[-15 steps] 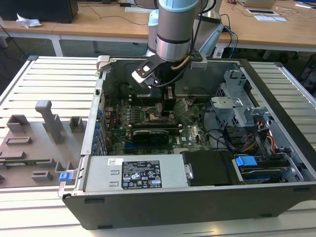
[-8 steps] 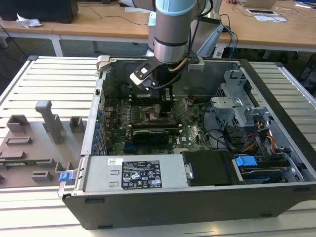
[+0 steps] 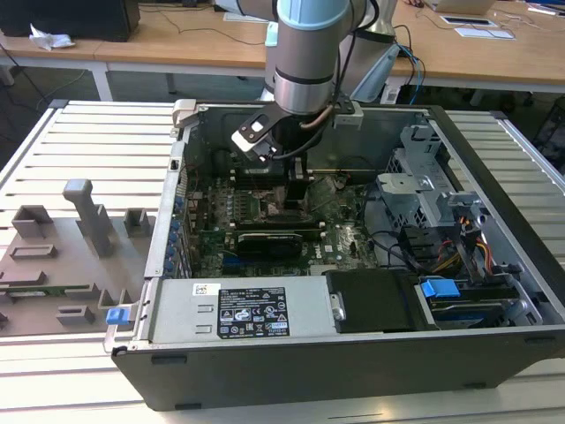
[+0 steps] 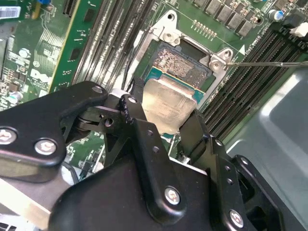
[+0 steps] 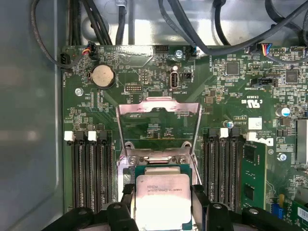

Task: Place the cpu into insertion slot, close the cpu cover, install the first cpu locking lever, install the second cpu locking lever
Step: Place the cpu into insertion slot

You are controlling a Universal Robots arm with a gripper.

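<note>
Where my end effector [image 4: 166, 111] stands: inside the open computer case [image 3: 353, 367], low over the green motherboard [image 5: 96, 103].
Grip: fingers [image 4: 195, 132] narrowed onto two opposite edges of the cpu [image 5: 162, 199], silvery lid facing up.
Cpu position: held over the insertion slot [image 4: 182, 65], offset toward me and apparently not seated; part of the dark contact field shows beyond it.
Cpu cover [image 5: 159, 107]: swung open, clear of the slot.
Handling, as I judge it: light, stiff and thin; the smooth lid looks slippery, the contacts fragile.
Hold: edges only, kept level, gentle pressure.
Task state: placement under way; cover not yet closed.
</note>
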